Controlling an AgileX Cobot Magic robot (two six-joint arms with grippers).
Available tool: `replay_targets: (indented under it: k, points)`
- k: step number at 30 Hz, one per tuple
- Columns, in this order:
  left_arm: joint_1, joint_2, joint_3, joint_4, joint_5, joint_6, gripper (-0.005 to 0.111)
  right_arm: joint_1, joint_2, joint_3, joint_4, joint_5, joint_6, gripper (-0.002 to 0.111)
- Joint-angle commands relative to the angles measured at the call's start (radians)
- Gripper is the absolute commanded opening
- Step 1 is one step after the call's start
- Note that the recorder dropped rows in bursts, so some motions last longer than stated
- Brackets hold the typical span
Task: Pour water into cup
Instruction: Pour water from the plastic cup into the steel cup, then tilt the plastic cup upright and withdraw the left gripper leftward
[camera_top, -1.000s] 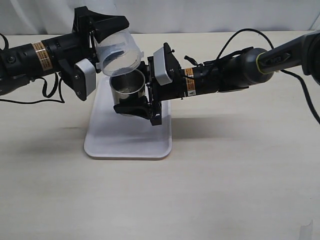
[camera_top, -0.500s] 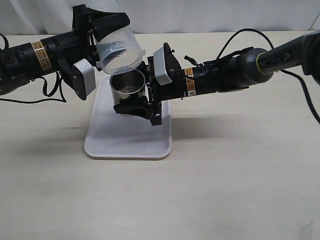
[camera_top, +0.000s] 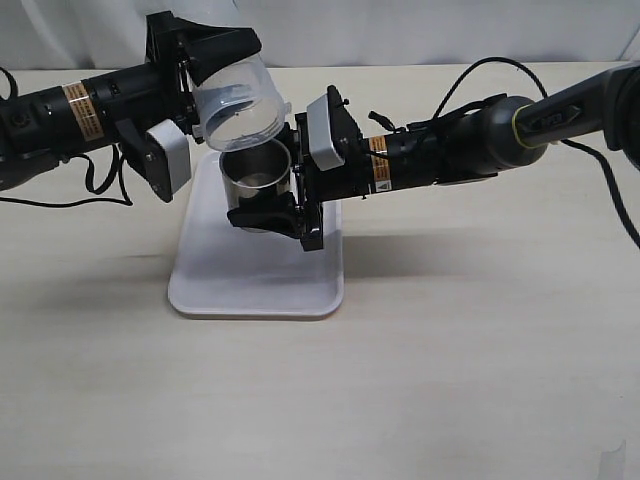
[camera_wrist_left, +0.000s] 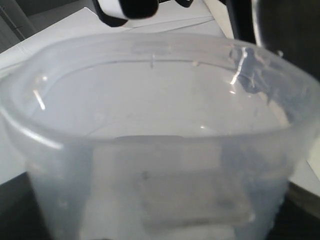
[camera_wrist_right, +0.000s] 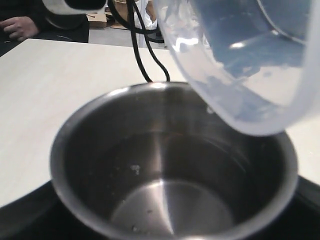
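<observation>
The table (camera_top: 450, 380) spreads wide beneath both arms, and the white tray (camera_top: 250, 285) lies on it below the two grippers.

The beaker (camera_top: 240, 100) is the larger of the two vessels. The left gripper (camera_top: 195, 100) is clamped on it, one finger on each side of its wall, and holds it in the air. Its long axis is tipped well off upright, so the mouth points away from the left gripper and down toward the right one. In the left wrist view the beaker (camera_wrist_left: 150, 150) fills almost the whole picture.

The cup (camera_top: 255, 175) sits upright between the fingers of the right gripper (camera_top: 295, 175), which is closed on its sides and holds it over the tray. It lies just below and ahead of the left gripper, and its open mouth comes directly under the beaker's lowered lip. That is the relation the pour depends on. In the right wrist view the lip of the beaker (camera_wrist_right: 235, 75) overhangs the rim of the cup (camera_wrist_right: 165, 200) without clearly touching it.

The water (camera_wrist_right: 225, 95) shows only as wet streaks and glints near the lip (too faint to judge an amount). I cannot tell whether any is falling. I judge the pour to be under way or nearly finished, and further tipping about the lip should keep the flow inside the rim.
</observation>
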Motion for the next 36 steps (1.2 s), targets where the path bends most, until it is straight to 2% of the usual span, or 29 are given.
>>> replay_targets:
  k: [1, 11, 13, 24, 32, 36]
  points:
    - [-0.002, -0.003, -0.009, -0.007, -0.021, -0.011, 0.0, -0.001, -0.005, -0.006, 0.024, -0.016, -0.002, 0.004]
    - [-0.002, -0.003, -0.009, -0.007, -0.02, -0.043, 0.0, -0.001, -0.005, -0.006, 0.027, -0.017, -0.002, 0.004]
    - [-0.002, -0.003, -0.009, -0.007, -0.02, -0.09, 0.0, -0.001, -0.005, -0.006, 0.027, -0.017, -0.002, 0.004]
    - [-0.002, -0.003, -0.009, -0.013, 0.007, -0.715, 0.0, -0.001, -0.005, -0.006, 0.029, -0.014, -0.002, 0.004]
    - [0.0, -0.003, -0.009, -0.06, 0.038, -0.981, 0.0, -0.001, -0.005, -0.006, 0.04, -0.012, -0.004, 0.004]
    - [0.0, -0.003, -0.009, -0.161, 0.068, -1.211, 0.0, -0.001, -0.005, -0.006, 0.039, -0.012, -0.002, 0.004]
